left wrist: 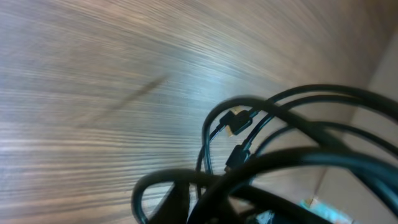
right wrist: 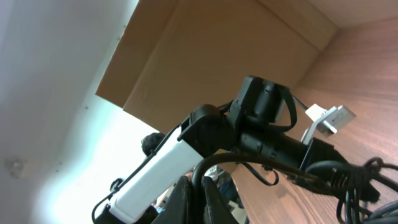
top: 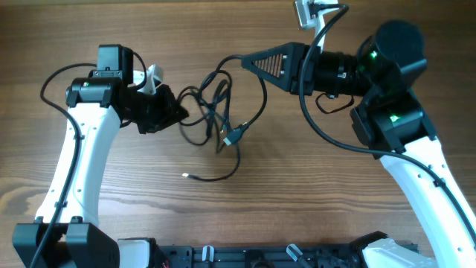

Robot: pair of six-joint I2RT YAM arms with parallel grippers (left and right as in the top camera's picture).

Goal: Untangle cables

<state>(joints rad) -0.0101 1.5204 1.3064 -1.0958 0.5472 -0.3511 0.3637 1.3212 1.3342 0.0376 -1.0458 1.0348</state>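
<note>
The left pincer [top: 181, 114] pinches the cables [top: 216, 112] at the tangle's left edge. The right pincer [top: 244, 61], also pressed together, holds one strand at the tangle's upper right.

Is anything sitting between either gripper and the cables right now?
Nothing visible does. The left gripper is closed at the left edge of the cables, and the right gripper is closed on a strand at their upper right.

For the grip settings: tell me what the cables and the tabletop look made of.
The cables: thin black cords, probably rubber or plastic jacket, slightly shiny; they curl in loose loops. The tabletop: wood or wood-look laminate, brown with straight grain lines, mild sheen.
</note>
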